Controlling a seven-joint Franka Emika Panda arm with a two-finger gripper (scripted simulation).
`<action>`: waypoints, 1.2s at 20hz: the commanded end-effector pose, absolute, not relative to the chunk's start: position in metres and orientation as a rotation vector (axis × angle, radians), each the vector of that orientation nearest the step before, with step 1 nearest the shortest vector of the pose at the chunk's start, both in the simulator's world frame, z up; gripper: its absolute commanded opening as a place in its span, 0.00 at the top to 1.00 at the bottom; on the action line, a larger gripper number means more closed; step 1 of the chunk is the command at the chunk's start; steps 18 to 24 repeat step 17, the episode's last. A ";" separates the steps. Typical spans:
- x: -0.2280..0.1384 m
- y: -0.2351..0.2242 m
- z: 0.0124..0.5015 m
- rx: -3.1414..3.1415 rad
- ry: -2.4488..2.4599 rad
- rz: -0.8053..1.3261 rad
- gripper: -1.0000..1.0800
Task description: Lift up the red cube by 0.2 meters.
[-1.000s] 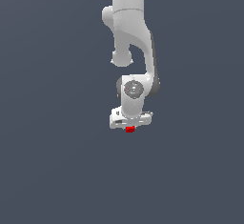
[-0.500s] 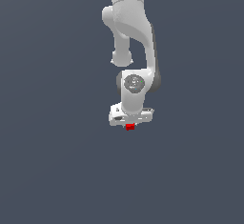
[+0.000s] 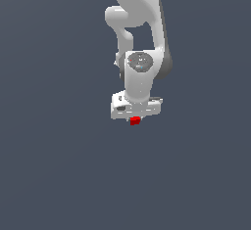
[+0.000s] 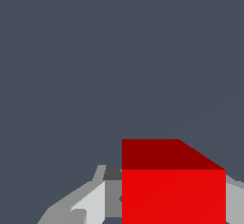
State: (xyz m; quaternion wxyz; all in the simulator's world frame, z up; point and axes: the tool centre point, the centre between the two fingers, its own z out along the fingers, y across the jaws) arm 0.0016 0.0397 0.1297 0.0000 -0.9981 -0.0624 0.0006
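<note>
Clearly mid-lift. White Franka arm (image 3: 139, 38) hung straight down from the top of the exterior view, wrist vertical, with the white claw (image 3: 135, 118) at its lowest point. Small, plain, bright red cube (image 3: 135, 121) sat directly under the claw body, only its lower part showing beneath the white housing. Cube much narrower than the claw.

Wrist view: red cube (image 4: 173, 185) filled the near field, one lit face and one darker face visible, with pale grey fingers (image 4: 90, 204) flanking it on either side. Fingers appeared pressed up against the cube's sides, so I judged the claw clamped on the cube. Actual contact surfaces hidden behind the cube, so that reading is inference, not certainty.

Flat slate-grey desk (image 3: 59, 175) filled everything else in both views. No shadow or edge to show the gap between cube and desk; whether the cube was off the surface could not be read directly.

Why the pose: a vertical, top-down grip keeps the cube's flat sides square to the fingers, so a straight upward pull would not twist it.

Judgement: grasp looked done, raising was the step in hand. Risk was mainly slip, as the cube is small and only its upper part seemed held.
</note>
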 end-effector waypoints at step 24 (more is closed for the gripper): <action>0.004 0.040 0.230 -3.135 -0.197 0.000 1.00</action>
